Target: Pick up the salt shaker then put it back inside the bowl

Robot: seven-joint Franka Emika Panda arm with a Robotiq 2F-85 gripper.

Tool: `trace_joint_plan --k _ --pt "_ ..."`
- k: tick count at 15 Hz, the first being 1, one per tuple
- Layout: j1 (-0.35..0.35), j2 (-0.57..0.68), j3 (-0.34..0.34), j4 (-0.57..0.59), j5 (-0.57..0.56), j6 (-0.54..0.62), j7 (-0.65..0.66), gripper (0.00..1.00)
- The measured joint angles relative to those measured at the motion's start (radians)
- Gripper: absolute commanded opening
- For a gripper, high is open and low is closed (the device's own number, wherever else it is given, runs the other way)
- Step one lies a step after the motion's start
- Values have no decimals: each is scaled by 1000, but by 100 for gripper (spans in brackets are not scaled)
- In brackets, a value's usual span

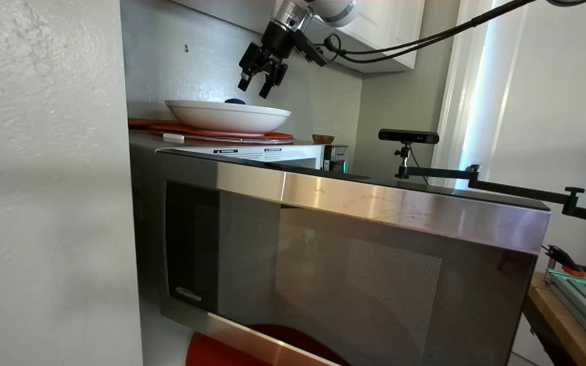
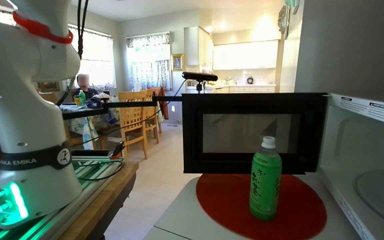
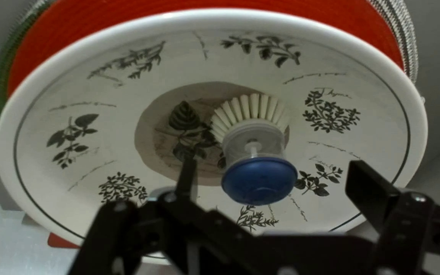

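The dish brush [image 3: 258,168] has a clear pale body, a dark blue top and pale bristles underneath. It stands bristles down inside the bowl [image 3: 63,152], right of its centre in the wrist view. In an exterior view only its dark top [image 1: 235,101] shows above the rim of the white bowl [image 1: 222,119]. My gripper [image 3: 273,168] is open and empty, with its fingers on either side of the blue top in the wrist view. In an exterior view the gripper [image 1: 255,90] hangs tilted above the bowl, apart from the brush.
The bowl rests on red mats [image 1: 279,135] on the microwave [image 1: 145,152], whose door [image 1: 323,254] stands open. A small wooden bowl [image 1: 322,138] is beside it. A cabinet [image 1: 389,35] hangs above. A camera [image 1: 408,136] stands nearby. A green bottle [image 2: 265,186] stands below.
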Motion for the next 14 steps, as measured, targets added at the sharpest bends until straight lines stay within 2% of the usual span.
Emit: trace_joint_plan --k 5,14 --pt "-1 26 15 0 0 62 -17 100" --pt "-2 34 16 0 0 78 -19 100"
